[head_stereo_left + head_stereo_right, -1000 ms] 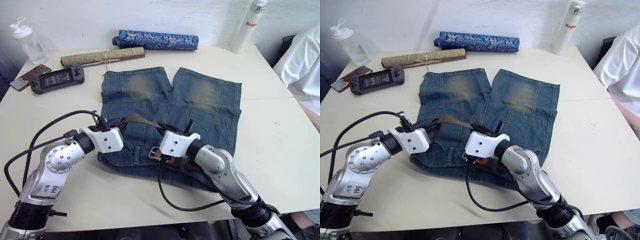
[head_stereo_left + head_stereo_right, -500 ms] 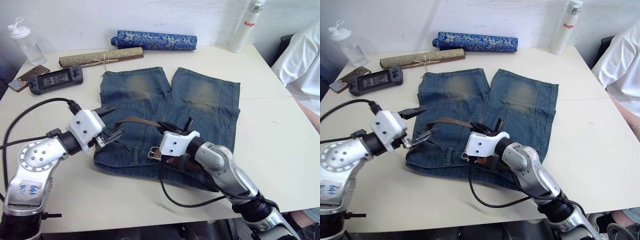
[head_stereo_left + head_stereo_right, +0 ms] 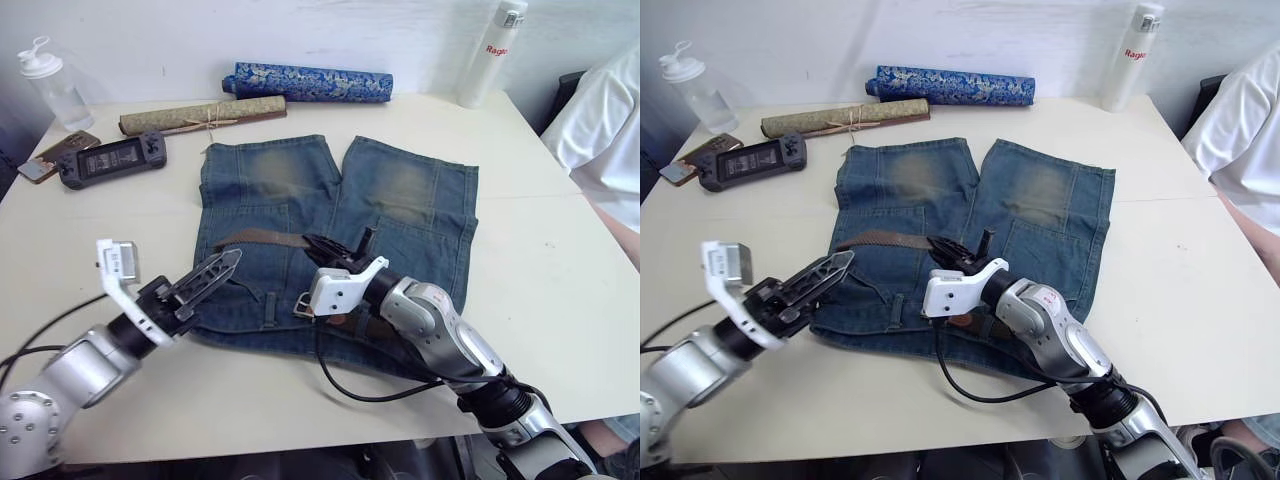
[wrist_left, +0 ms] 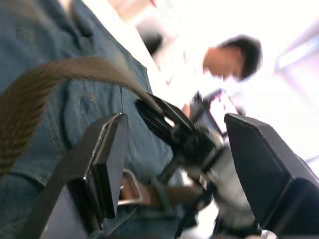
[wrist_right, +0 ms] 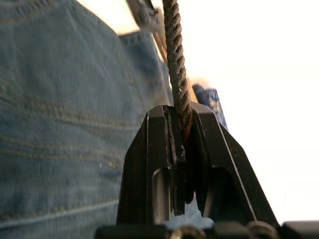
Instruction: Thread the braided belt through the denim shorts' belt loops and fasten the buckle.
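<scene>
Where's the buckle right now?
In the left eye view the buckle lies on the waistband of the denim shorts, near the table's front edge, just left of the right gripper, which is shut on the braided belt.

Denim shorts [image 3: 335, 235] spread flat mid-bench [image 3: 560, 260], waistband nearest, legs pointing away. Braided belt [image 3: 262, 238] arching above the shorts behind the waistband, buckle [image 3: 304, 304] down at the near edge beside a belt loop [image 3: 271, 310]. Right claw [image 3: 322, 246] above the shorts, gripping the belt; left claw [image 3: 215, 272] over the shorts' left near corner, apart from the belt. Behind the shorts, two rolls [image 3: 310, 81] side by side (one farther back). Far left: handheld console [image 3: 112, 159], phone [image 3: 58, 154], small bottle [image 3: 52, 85]. Far right: tall bottle [image 3: 488, 55]. Person [image 3: 605, 125] at the bench's right edge.
</scene>
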### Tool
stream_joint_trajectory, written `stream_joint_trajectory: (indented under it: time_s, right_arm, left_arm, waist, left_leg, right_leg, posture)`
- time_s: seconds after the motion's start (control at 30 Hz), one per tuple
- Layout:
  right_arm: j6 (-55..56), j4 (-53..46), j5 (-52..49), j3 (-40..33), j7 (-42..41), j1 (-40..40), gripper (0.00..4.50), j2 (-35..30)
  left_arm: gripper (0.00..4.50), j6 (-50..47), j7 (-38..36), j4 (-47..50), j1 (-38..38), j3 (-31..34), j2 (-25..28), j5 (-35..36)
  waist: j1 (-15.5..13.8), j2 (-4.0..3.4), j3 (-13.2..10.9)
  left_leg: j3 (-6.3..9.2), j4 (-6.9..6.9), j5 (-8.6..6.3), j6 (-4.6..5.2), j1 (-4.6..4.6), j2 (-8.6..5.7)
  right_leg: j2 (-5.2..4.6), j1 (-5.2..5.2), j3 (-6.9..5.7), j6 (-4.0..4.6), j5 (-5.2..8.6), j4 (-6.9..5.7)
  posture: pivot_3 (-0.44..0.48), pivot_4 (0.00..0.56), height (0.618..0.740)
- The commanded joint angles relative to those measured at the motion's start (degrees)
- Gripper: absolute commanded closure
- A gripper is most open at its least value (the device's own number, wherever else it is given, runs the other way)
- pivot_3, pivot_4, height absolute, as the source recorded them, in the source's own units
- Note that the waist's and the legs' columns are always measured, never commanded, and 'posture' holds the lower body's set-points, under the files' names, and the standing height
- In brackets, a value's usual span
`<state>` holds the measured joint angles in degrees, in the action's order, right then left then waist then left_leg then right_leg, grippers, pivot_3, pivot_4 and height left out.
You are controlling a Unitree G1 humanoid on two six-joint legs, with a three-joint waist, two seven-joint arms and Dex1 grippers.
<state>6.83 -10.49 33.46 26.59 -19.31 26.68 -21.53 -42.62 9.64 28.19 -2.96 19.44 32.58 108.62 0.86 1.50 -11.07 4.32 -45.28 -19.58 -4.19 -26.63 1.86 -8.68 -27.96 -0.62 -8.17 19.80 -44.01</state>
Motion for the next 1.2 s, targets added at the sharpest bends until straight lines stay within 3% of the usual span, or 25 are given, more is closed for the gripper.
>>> stream_joint_trajectory:
  time_s: [0.03,0.27,1.03,1.17,1.2]
  right_arm:
    - [4.81,0.26,-0.52,-0.59,1.13,1.35,4.50,0.18]
    - [5.77,0.41,-0.48,-1.01,0.18,0.60,4.50,0.86]
    - [4.94,0.23,-0.34,-1.74,0.00,-0.06,4.50,1.17]
    - [4.89,0.35,-0.39,-1.78,0.04,0.02,4.50,1.26]
    - [4.87,0.29,-0.41,-1.78,0.00,-0.01,4.50,1.27]
  left_arm:
    - [1.12,6.62,8.44,4.42,3.98,-4.13,-6.44,4.38]
    - [1.12,12.62,18.77,5.87,8.28,-7.17,-14.67,4.38]
    - [1.12,13.84,24.23,10.75,4.72,-8.46,-16.54,4.38]
    - [2.17,14.15,24.07,11.00,4.08,-8.13,-16.68,4.38]
    - [2.64,14.21,24.00,11.19,3.83,-8.22,-16.67,4.38]
  waist:
    - [-0.31,0.06,0.04]
    - [-0.61,0.13,0.10]
    - [-0.81,0.13,0.10]
    - [-0.81,0.13,0.10]
    - [-0.81,0.13,0.10]
  left_leg:
    - [0.01,-0.11,-0.07,0.01,-0.06,0.00]
    - [-0.03,-2.06,-0.58,-0.03,-1.93,-0.05]
    - [-0.03,-2.43,-0.92,0.53,-2.09,-0.05]
    - [-0.03,-2.45,-0.92,0.53,-2.11,-0.05]
    - [-0.03,-2.46,-0.93,0.54,-2.11,-0.05]
  right_leg:
    - [0.00,-0.02,0.01,0.00,0.03,-0.04]
    - [0.00,-1.88,0.27,0.33,0.48,-1.86]
    - [0.04,-1.94,0.28,0.74,0.83,-1.99]
    - [0.04,-1.93,0.28,0.76,0.85,-1.98]
    - [0.04,-1.94,0.28,0.76,0.85,-1.98]
  posture:
    - [0.000,0.150,0.645]
    - [0.000,0.150,0.645]
    - [0.000,0.150,0.645]
    - [0.000,0.150,0.645]
    - [0.000,0.150,0.645]
